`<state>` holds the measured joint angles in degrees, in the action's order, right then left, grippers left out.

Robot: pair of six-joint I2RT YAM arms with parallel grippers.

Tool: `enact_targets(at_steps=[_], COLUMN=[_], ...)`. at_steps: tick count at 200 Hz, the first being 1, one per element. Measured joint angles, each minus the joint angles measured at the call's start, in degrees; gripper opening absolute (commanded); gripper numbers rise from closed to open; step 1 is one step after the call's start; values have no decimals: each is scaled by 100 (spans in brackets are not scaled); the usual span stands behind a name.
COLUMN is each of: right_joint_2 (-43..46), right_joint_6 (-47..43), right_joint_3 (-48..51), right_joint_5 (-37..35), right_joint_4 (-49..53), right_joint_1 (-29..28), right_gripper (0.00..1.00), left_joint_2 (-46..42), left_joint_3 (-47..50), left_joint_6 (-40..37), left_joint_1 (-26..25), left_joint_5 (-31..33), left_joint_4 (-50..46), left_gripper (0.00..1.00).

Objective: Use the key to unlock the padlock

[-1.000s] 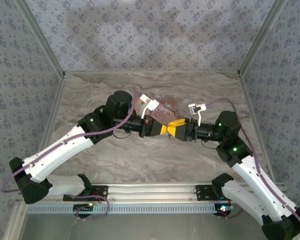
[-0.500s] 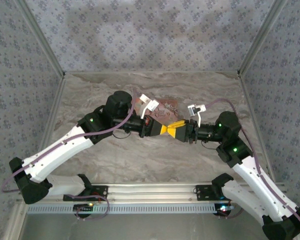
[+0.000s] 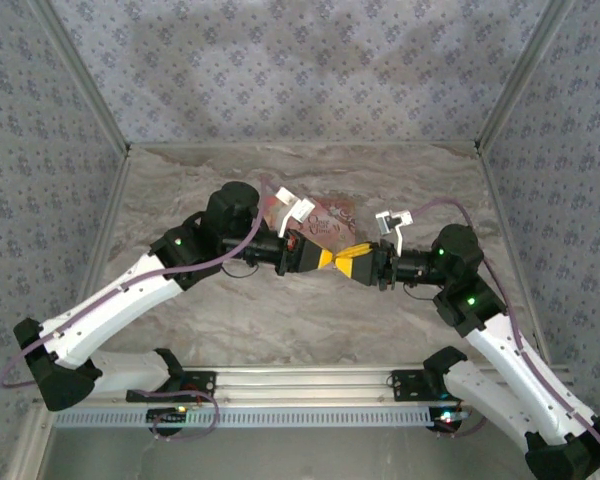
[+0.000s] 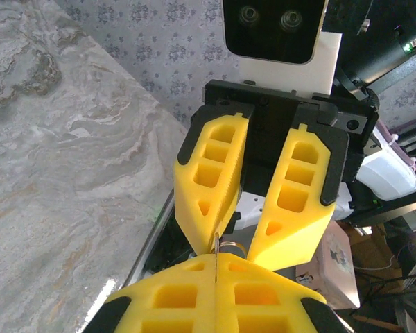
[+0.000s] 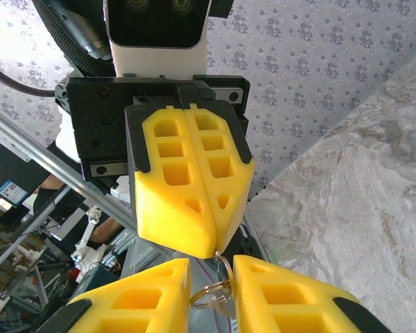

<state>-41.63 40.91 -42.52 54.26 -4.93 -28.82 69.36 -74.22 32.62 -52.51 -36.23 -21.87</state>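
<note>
Above marble table point(image 3: 280, 310), key point(image 5: 218, 260) between closed left fingers point(image 5: 168, 182)

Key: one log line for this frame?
left gripper: shut on key | right gripper: open, fingers flanking key ring | both mid-air, tip to tip

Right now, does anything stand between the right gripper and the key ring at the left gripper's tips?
Nothing visible does. The ring hangs from the tips of the shut left gripper and lies in the gap of the open right gripper.
</note>
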Motion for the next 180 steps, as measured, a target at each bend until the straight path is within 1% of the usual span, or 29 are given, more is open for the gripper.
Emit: enact_targets(at_steps=[17,22,38,53,120,126,135,140,154,163,180], right_joint_2=[-4,-7,-15,-15,-9,-4,2,2,22,42,85], right_joint_6=[0,-13,-61,-92,-457,-503,-549,-586,-619,-643,-693], right_joint_3=[0,0,0,0,-7,-7,-7,-9,-9,-9,-9], right_joint_5=[-2,-2,-17,-26,-181,-234,-302,-326,-404,-459,-566], right_joint_4=[4,7,44,74,356,400,442,459,570,634,728], right_joint_1=[-20,-22,-22,-22,-157,-175,-195,-203,-232,-229,-190], right_gripper=[15,11,3,0,0,0,0,0,0,0,0], left_joint_2=[7,7,4,4,4,7,7,7,0,-9,-122], left_joint_3=[0,0,0,0,0,0,0,0,0,2,98], left_joint_6=[0,0,-2,-4,-4,-4,-9,-15,44,114,205], left_joint_1=[-4,-7,-11,-11,-7,4,33,39,127,227,402], left_joint_5=[-35,-44,-57,-50,-2,9,31,81,227,319,535], left_joint_4=[4,4,9,-11,-184,-203,-214,-205,-164,-127,-22], left_gripper=[0,0,0,0,0,7,27,34,38,44,49])
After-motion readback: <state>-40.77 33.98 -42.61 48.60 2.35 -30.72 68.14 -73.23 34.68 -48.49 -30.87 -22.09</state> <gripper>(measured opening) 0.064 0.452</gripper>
